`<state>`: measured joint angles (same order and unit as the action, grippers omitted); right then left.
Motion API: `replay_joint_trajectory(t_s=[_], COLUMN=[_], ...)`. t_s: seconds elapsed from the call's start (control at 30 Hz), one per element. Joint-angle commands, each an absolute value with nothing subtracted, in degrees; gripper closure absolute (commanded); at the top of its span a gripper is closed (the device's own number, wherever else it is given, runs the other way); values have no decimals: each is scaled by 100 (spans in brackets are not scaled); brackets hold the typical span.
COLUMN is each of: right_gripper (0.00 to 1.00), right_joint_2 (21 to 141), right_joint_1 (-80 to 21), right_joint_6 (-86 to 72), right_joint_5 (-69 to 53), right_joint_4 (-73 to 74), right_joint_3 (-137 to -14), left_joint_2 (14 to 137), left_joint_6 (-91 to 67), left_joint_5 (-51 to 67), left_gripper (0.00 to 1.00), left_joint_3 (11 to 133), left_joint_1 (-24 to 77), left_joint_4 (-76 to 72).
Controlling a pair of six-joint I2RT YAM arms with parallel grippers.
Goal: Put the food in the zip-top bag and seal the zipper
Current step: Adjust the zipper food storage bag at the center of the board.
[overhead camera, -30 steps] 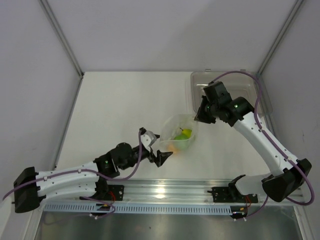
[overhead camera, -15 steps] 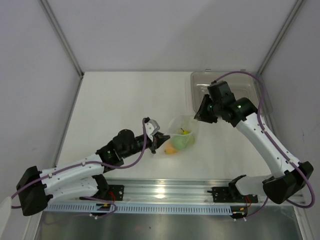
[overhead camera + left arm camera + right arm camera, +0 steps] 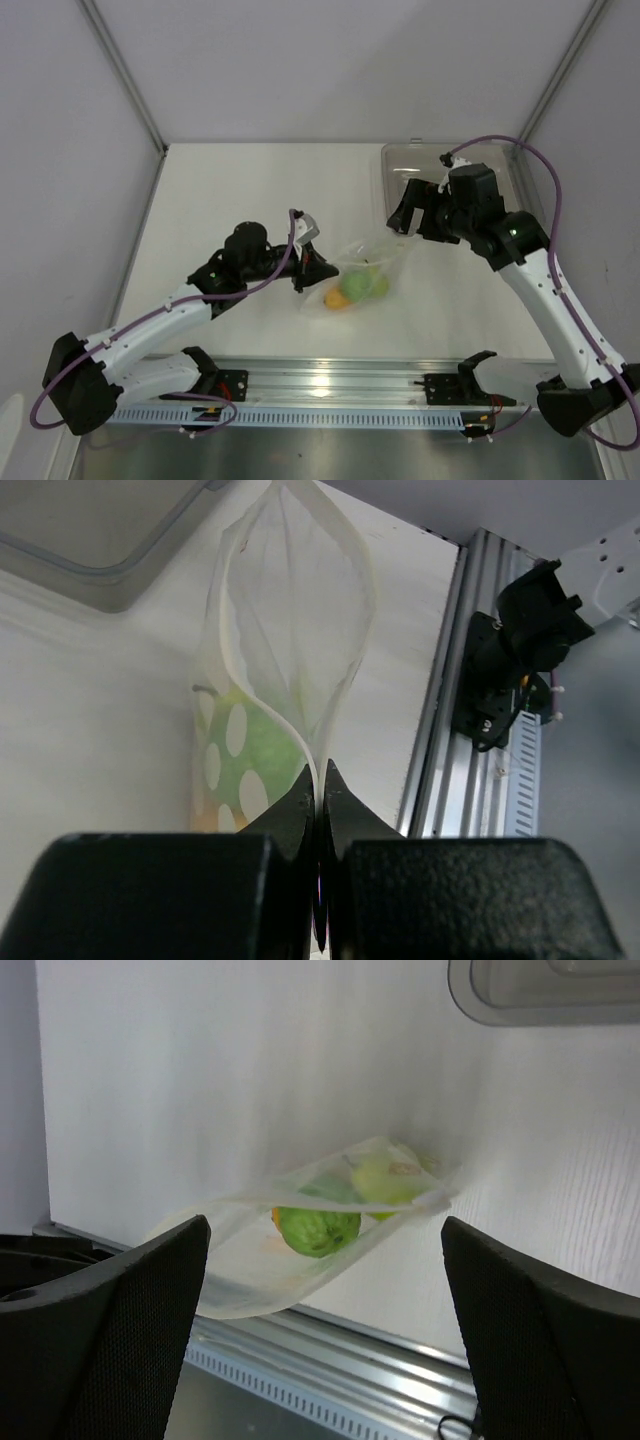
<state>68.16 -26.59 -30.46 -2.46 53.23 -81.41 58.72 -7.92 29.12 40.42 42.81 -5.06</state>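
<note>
right gripper (image 3: 412,218) has let go, jaws apart; left gripper (image 3: 320,790) clamps a corner of the clear dotted plastic zip-top bag (image 3: 295,620), so press steadily along its thin zipper strip (image 3: 365,1200).

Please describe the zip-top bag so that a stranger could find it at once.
On the white table, midway between the two arms, lies the zip-top bag, pinched by the left fingers. Unlike the rigid tray behind, it is soft and holds green and orange fruit.

Your bag (image 3: 372,262) lies on the table (image 3: 230,190), food (image 3: 356,287) inside it. Your left gripper (image 3: 316,271) sits at its left edge, your right gripper (image 3: 412,222) beyond its right end, before the tray (image 3: 500,160) at far right.
</note>
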Motion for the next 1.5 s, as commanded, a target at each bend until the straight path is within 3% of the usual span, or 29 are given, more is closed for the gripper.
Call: replay_joint_trajectory(t_s=[0.0, 0.17, 0.33, 0.43, 0.6, 0.83, 1.13, 1.47], right_gripper=[1, 7, 20, 21, 21, 11, 8, 14], right_joint_2=[6217, 5363, 5072, 4861, 4773, 4791, 4526, 4817], right_joint_1=[-2514, -2118, -2144, -2127, -2136, -2013, -2065, -2145], right_joint_6=[-2226, -2101, -1899, -1767, -1626, -1573, -1687, -1687], right_joint_5=[-553, -1421, -1845, -1985, -2276, -2916, -2557, -3190], right_joint_4=[4616, 3335, 2937, 2726, 2365, 1664, 1723, 370], right_joint_3=[-7710, -6314, -5723, -5423, -5108, -4423, -4263, -3543], left_joint_2=[5976, 6152, 6529, 6881, 7101, 7110, 7435, 8050], left_joint_6=[-817, -931, -1125, -1099, -1450, -1766, -2452, -5903], left_joint_5=[3866, 4849, 5957, 6537, 7171, 7550, 8068, 8429], left_gripper=[99, 99, 99, 99, 99, 99, 99, 99], left_joint_3=[4605, 4825, 5053, 5299, 5256, 5194, 5248, 4641], left_joint_1=[4096, 3386, 2813, 2646, 2593, 2172, 1802, 1679], left_joint_4=[-116, -44, -132, -141, -782, -1195, -2038, -6403])
